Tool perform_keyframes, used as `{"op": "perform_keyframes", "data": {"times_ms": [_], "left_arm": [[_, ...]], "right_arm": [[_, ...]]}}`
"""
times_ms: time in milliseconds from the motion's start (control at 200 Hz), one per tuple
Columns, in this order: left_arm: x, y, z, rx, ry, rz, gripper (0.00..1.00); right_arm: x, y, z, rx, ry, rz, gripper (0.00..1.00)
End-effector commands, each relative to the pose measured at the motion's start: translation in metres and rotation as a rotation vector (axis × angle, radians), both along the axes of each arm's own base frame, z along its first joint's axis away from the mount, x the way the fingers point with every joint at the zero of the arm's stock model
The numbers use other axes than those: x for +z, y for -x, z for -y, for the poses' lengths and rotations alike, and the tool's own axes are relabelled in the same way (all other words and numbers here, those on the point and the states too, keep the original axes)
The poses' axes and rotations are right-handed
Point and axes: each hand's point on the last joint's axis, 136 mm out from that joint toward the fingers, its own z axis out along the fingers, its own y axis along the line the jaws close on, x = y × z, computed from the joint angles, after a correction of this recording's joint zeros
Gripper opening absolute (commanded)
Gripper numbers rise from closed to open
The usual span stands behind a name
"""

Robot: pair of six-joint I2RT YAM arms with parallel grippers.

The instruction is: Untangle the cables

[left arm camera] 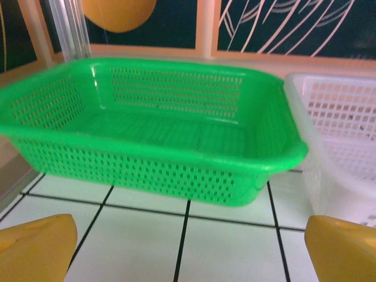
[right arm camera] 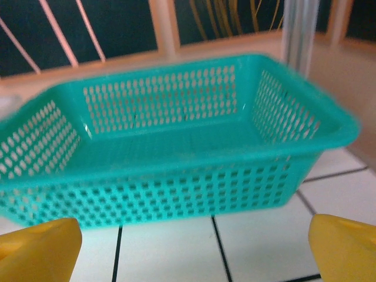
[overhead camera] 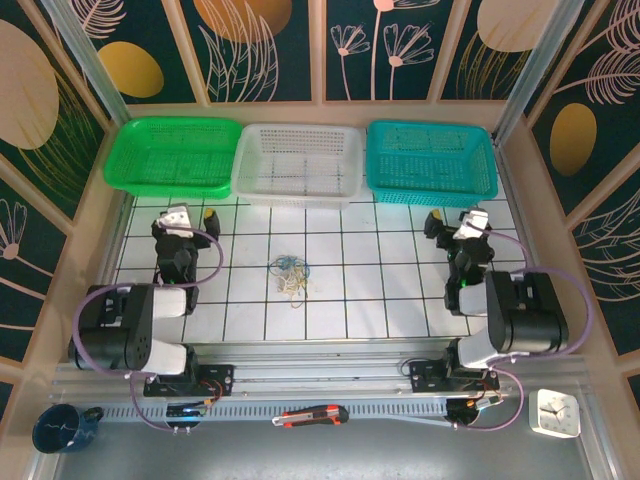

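The cables [overhead camera: 291, 274] lie in one small tangled heap of thin blue, yellowish and white cords on the tiled table, between the two arms, nearer the left one. My left gripper [overhead camera: 187, 216] stands open at the left, well apart from the heap, with nothing between its yellow fingertips [left arm camera: 36, 248]. It faces the green basket [left arm camera: 158, 132]. My right gripper [overhead camera: 457, 220] stands open at the right, farther from the heap, its yellow fingertips [right arm camera: 343, 247] wide apart and empty. It faces the teal basket [right arm camera: 176, 147].
Three baskets line the far edge: green [overhead camera: 172, 155], white [overhead camera: 297, 162] and teal [overhead camera: 430, 160]. On the near ledge lie a red utility knife [overhead camera: 312, 415], a dark cup [overhead camera: 60, 427] and a small white clock [overhead camera: 555, 413].
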Motion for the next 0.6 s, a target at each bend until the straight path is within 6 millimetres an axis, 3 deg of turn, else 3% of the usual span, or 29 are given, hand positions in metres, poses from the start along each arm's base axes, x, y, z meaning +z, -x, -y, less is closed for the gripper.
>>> {"op": "perform_keyframes", "data": {"times_ms": [0,175,300,405,595], "left_arm": [[0.014,0.000,-0.004,0.017,0.023,0.005,0.99],[0.036,0.010,-0.013,0.077,0.088,0.044,0.99],[0.060,0.014,-0.012,0.080,0.182,0.081,0.99],[0.082,0.013,0.003,-0.002,0.289,0.094,0.99],[0.106,0.019,0.037,-0.188,0.475,0.077,0.99]], "right_arm": [[0.023,0.015,0.015,-0.104,-0.028,0.064,0.99],[0.040,0.014,0.032,-0.209,-0.134,-0.049,0.99],[0.059,0.018,0.036,-0.243,-0.359,-0.054,0.99],[0.082,0.020,0.026,-0.169,-0.441,-0.021,0.99],[0.117,0.021,-0.015,0.068,-0.456,-0.042,0.99]]}}
